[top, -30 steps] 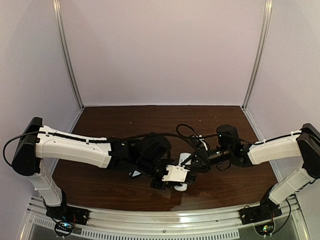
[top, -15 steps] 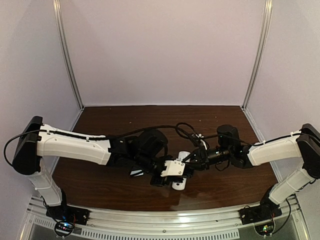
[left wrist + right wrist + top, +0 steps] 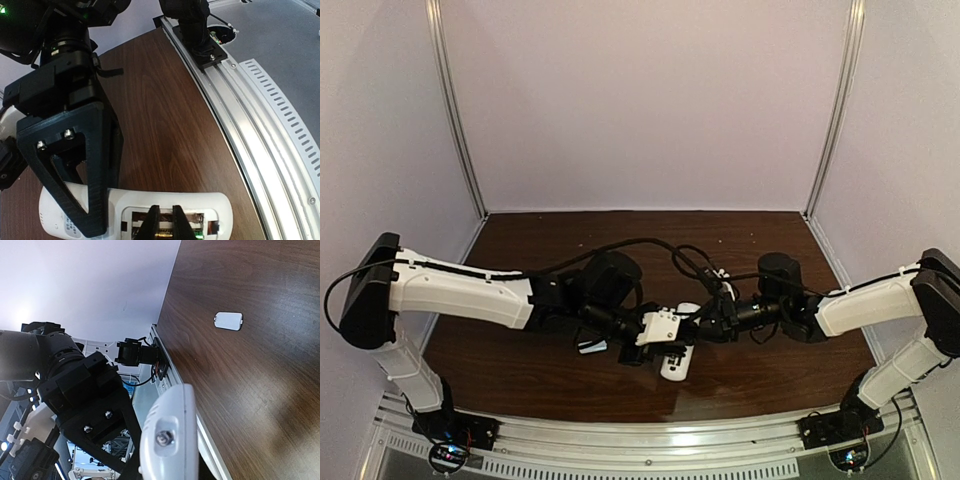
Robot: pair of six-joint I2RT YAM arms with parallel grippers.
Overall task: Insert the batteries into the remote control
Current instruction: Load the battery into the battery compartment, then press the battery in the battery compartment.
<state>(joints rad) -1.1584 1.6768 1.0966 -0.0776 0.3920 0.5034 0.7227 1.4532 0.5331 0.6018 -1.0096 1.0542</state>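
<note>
Since a battery (image 3: 163, 235) is tiny, light and slick, pinch it mid-length imo: your left gripper (image 3: 165, 222) looks clenched on one right over the remote control (image 3: 210, 212) recess, while your right gripper (image 3: 696, 328) clamps the remote control's button end.

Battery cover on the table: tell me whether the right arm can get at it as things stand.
Probably not now. The right tool seems clamped on the remote control, and the cover lies beyond it, under the left arm, which crosses the way.
</note>
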